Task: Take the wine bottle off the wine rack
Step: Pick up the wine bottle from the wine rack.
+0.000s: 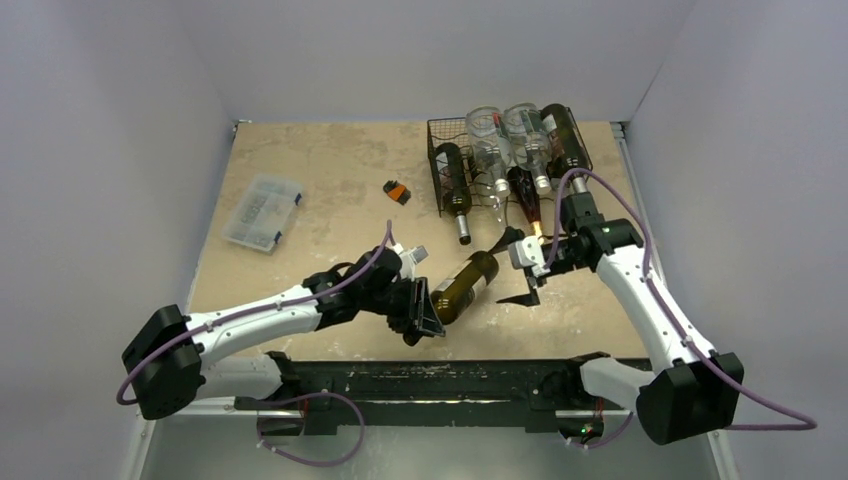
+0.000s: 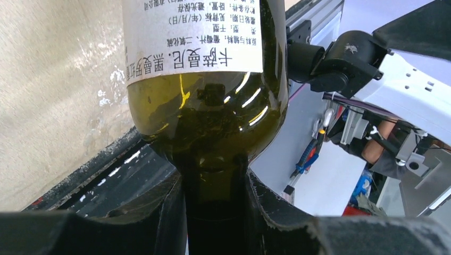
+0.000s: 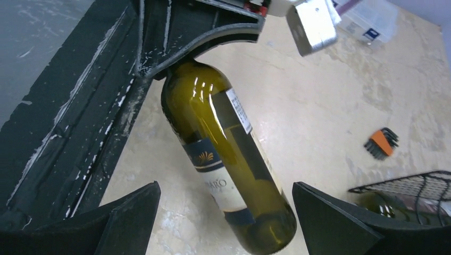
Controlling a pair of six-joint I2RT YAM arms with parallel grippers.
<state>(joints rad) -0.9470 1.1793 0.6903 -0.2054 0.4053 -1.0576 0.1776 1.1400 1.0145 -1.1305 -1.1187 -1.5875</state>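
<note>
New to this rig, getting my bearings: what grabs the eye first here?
A green wine bottle, clamped by its neck in the left arm's fingers, front centre. The right arm's fingers gape wide near its base. At the back right, a black wire rack holds more bottles.

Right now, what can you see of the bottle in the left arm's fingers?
The wine bottle is olive-green glass, with a white back label in Chinese print and a navy-and-cream front label. It is off the wine rack, slanting over the table, base toward the rack. The left gripper's fingers are shut on its neck. The right gripper, fingers open, flanks the base without touching.
</note>
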